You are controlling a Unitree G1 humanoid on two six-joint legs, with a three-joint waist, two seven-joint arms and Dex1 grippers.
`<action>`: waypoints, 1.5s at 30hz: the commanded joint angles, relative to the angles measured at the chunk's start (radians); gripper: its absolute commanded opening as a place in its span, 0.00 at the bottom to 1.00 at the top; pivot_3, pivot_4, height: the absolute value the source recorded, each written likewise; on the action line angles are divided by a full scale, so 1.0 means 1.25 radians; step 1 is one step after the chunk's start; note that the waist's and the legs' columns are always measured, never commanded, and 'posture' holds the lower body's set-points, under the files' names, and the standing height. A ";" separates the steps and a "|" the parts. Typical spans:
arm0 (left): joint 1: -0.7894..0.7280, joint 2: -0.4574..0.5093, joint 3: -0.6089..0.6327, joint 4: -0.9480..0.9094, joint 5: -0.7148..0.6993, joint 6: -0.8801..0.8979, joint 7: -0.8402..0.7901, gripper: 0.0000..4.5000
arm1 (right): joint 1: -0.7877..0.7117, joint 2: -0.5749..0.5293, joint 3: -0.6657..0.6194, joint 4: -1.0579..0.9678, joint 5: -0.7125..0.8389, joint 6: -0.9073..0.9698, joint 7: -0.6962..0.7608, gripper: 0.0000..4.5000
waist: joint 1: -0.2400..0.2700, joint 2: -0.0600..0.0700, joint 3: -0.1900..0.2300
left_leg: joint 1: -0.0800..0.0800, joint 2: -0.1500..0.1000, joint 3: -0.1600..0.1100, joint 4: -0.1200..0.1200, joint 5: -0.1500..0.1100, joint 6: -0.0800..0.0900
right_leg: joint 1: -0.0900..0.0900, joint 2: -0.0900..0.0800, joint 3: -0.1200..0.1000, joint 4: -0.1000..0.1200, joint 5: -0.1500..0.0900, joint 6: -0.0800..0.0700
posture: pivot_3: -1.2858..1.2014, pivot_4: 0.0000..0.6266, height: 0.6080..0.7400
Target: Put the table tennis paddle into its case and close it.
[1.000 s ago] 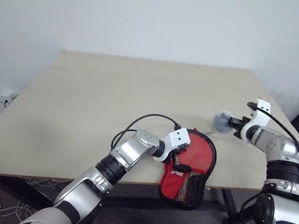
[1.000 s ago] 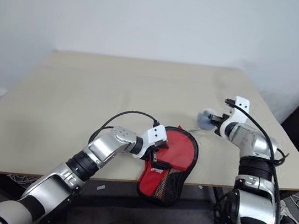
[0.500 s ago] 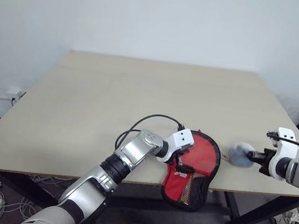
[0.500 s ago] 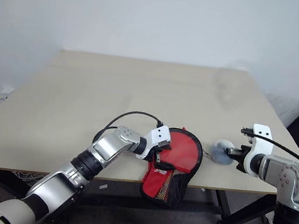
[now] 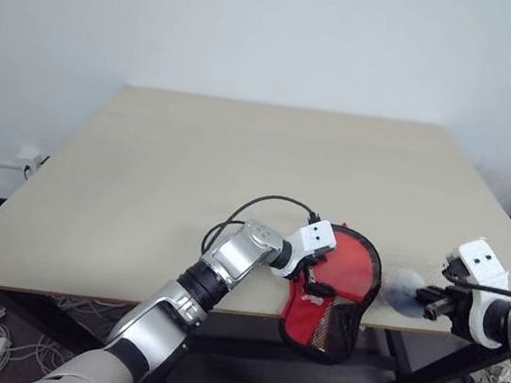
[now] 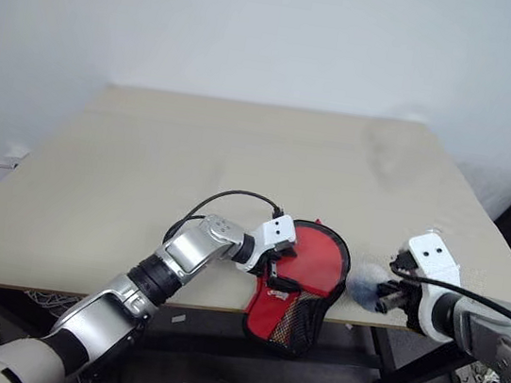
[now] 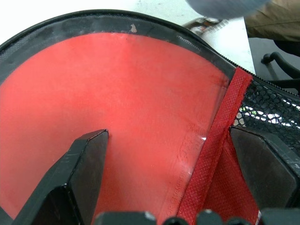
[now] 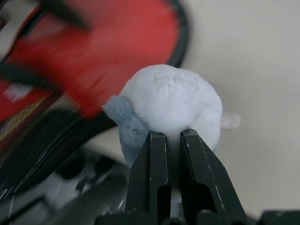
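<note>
- Pale wood tabletop (image 5: 239, 170) against a white wall, with the case (image 5: 336, 284) lying at the near edge, its handle end with the black mesh hanging over the edge.
- Left gripper (image 5: 315, 274) rests on the case with its fingers (image 7: 79, 173) spread wide, one on the red face, the other on the mesh side.
- I cannot tell whether the red surface under the fingers is the table tennis paddle (image 7: 117, 108) already inside or the case's own fabric; the black edging rings it, so the paddle seems seated.
- Right gripper (image 5: 431, 300) hovers beside the case, fingers pressed together on a soft pale grey fluffy ball (image 8: 171, 110), which looks tethered to the zip.
- To close well: hold the case flat with the left, pull the ball steadily along the edging, and avoid dragging the case off the edge.
</note>
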 commanded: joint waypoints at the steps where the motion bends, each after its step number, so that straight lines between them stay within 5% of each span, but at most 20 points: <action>1: 0.031 0.013 -0.030 0.084 0.041 0.039 0.001 0.97 | 0.028 -0.027 -0.048 -0.038 0.027 0.013 0.028 0.01 | 0.004 0.000 0.000 | 0.000 0.000 0.000 0.000 0.000 0.000 | 0.000 0.000 0.000 0.000 0.000 0.000 | 0.52 0.00 1.00; 20: 0.029 -0.005 -0.039 0.101 0.050 0.023 -0.019 0.97 | 0.349 0.089 -0.215 -0.257 0.159 -0.004 0.083 0.01 | 0.022 -0.003 -0.001 | -0.001 -0.001 0.003 0.000 -0.003 0.004 | 0.001 -0.004 -0.002 -0.001 -0.003 0.005 | 0.52 0.00 1.00; 31: 0.017 -0.022 -0.038 0.132 0.062 0.000 -0.026 0.97 | 0.672 -0.065 -0.207 -0.260 0.272 -0.334 0.098 0.01 | 0.020 -0.005 -0.002 | -0.001 -0.003 0.005 0.001 -0.004 0.006 | 0.003 -0.010 -0.005 -0.002 -0.005 0.007 | 0.52 0.00 1.00; 38: 0.017 -0.029 -0.031 0.138 0.068 0.000 -0.032 0.97 | 0.871 -0.092 -0.291 -0.260 0.307 -0.597 0.228 0.01 | 0.019 -0.006 -0.002 | 0.003 -0.003 0.006 0.002 -0.008 0.011 | 0.012 -0.021 -0.019 -0.003 -0.006 0.010 | 0.52 0.00 1.00; 45: 0.015 -0.033 -0.026 0.139 0.071 0.003 -0.032 0.97 | 0.819 -0.119 -0.235 -0.260 0.303 -0.616 0.128 0.01 | 0.023 -0.006 -0.003 | 0.004 -0.003 0.006 0.001 -0.009 0.014 | 0.014 -0.022 -0.021 -0.012 -0.007 0.012 | 0.52 0.00 1.00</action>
